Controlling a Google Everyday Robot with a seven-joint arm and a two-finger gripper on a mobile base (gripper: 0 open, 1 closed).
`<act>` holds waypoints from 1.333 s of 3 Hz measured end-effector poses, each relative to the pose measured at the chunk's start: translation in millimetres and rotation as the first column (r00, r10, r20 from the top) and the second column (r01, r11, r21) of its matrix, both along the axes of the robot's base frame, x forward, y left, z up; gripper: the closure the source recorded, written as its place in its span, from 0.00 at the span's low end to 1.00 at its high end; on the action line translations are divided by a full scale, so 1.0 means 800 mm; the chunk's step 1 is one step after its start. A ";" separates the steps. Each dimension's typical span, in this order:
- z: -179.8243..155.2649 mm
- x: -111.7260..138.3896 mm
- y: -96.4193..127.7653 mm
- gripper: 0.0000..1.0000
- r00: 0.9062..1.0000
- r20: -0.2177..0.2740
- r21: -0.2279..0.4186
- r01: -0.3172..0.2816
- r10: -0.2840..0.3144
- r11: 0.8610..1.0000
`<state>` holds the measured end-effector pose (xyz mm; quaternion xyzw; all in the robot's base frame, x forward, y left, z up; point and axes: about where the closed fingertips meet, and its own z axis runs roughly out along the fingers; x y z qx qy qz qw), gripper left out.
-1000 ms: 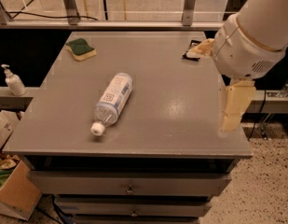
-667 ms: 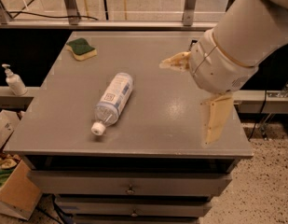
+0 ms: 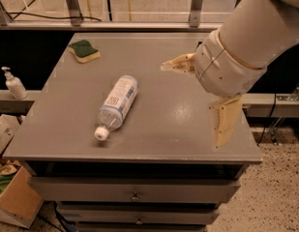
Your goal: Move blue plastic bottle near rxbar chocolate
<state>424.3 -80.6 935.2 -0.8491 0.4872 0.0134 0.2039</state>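
The blue plastic bottle (image 3: 118, 103) lies on its side on the grey table (image 3: 158, 129), left of the middle, with its white cap pointing to the front edge. My gripper (image 3: 192, 105) is open above the right half of the table, to the right of the bottle and apart from it. One tan finger (image 3: 178, 64) points left and the other (image 3: 223, 123) hangs down near the front right. The rxbar chocolate is hidden behind my arm at the far right of the table.
A green-and-yellow sponge (image 3: 84, 50) lies at the table's far left corner. A white pump dispenser (image 3: 14, 84) stands on a ledge to the left. A cardboard box (image 3: 13, 199) sits on the floor at the lower left. Drawers (image 3: 134, 195) are below the tabletop.
My arm and gripper have moved left over the table, closer to the bottle, and now cover the rxbar chocolate. The bottle has not moved.
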 end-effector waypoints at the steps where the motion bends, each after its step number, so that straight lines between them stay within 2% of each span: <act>1: 0.007 -0.005 0.005 0.00 0.998 0.045 0.030 -0.037 0.036 0.999; 2: 0.011 -0.006 0.041 0.00 0.978 0.147 0.038 -0.158 0.151 0.987; 3: 0.004 0.007 0.083 0.00 0.943 0.225 0.013 -0.254 0.245 0.967; 4: -0.012 0.027 0.128 0.00 0.905 0.272 -0.051 -0.325 0.327 0.944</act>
